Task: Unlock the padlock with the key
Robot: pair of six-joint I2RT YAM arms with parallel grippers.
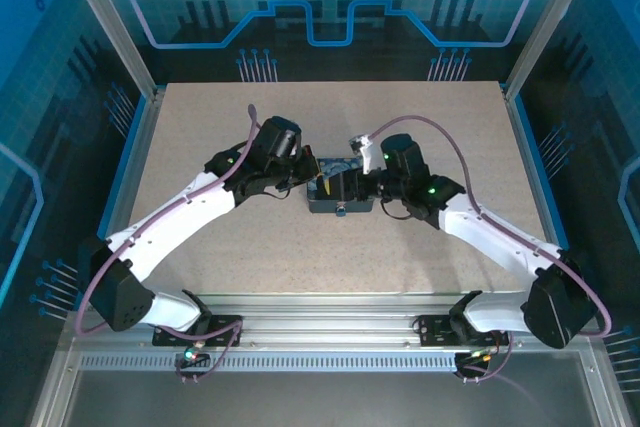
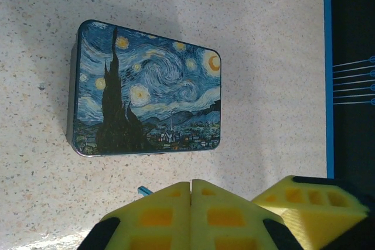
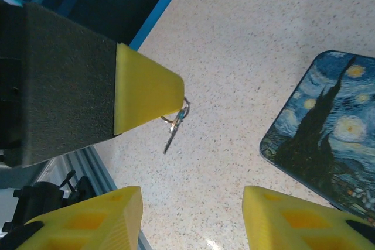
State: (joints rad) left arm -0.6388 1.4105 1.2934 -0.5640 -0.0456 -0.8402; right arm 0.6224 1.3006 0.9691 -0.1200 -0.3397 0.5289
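Observation:
My left gripper (image 2: pixel 191 182) is shut, its yellow fingers (image 3: pixel 143 86) pinching a small ring from which the key (image 3: pixel 170 136), a thin dark sliver, hangs above the table. A bluish tip (image 2: pixel 142 190) pokes out beside the shut fingers. My right gripper (image 3: pixel 190 203) is open below the key, with nothing between its fingers. In the top view, the left gripper (image 1: pixel 312 185) and right gripper (image 1: pixel 358 185) meet over the dark blue night-sky box (image 1: pixel 340 197). A tiny grey piece on the box's near wall looks like the padlock (image 1: pixel 340 211).
The night-sky box (image 2: pixel 149 95) lies flat and closed on the speckled table (image 1: pixel 330 117); its corner (image 3: pixel 328 127) is at the right of the right wrist view. Blue-edged dark walls (image 1: pixel 135 137) fence the table's sides and back.

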